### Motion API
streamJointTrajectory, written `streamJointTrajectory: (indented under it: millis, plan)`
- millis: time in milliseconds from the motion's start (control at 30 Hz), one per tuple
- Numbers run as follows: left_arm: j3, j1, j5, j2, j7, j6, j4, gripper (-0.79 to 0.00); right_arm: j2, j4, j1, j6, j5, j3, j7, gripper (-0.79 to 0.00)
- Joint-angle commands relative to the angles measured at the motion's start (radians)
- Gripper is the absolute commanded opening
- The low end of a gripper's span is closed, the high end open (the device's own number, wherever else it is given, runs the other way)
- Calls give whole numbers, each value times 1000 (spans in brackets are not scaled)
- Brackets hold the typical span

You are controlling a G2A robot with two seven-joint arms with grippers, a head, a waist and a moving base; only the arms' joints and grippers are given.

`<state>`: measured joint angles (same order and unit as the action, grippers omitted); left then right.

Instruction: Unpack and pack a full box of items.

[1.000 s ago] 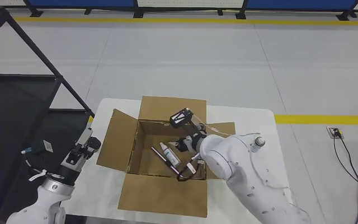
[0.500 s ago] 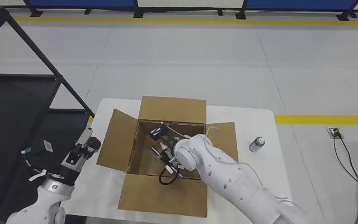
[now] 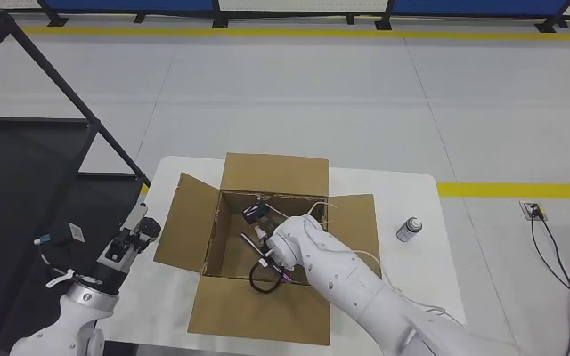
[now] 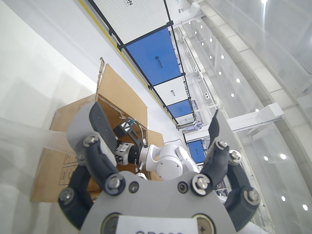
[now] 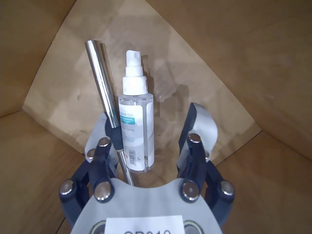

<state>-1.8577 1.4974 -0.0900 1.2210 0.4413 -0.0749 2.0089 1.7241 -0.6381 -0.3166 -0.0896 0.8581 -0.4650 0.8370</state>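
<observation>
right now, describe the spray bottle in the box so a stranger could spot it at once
Find the open cardboard box on the white table and look at its floor. A small clear bottle lies there beside a shiny metal rod, just ahead of the open right gripper. It alone has a white spray top and a white label with a teal band.

One box is sitting on one table. One bottle and one rod are lying inside it. One can is standing outside.
</observation>
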Motion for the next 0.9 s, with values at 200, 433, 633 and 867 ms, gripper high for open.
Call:
streamJointTrajectory:
  millis: [200,433,633,867]
  plan:
    - [0,0,0,0,0,0,0,0,54,95,19,32,1,14,-8,-360]
    - [0,0,0,0,0,0,0,0,92,179,36,46,9,19,-6,-379]
    - [0,0,0,0,0,0,0,0,114,237,63,88,-17,-2,-19,-785]
    - [0,0,0,0,0,0,0,0,111,238,109,223,-109,-68,1,-785]
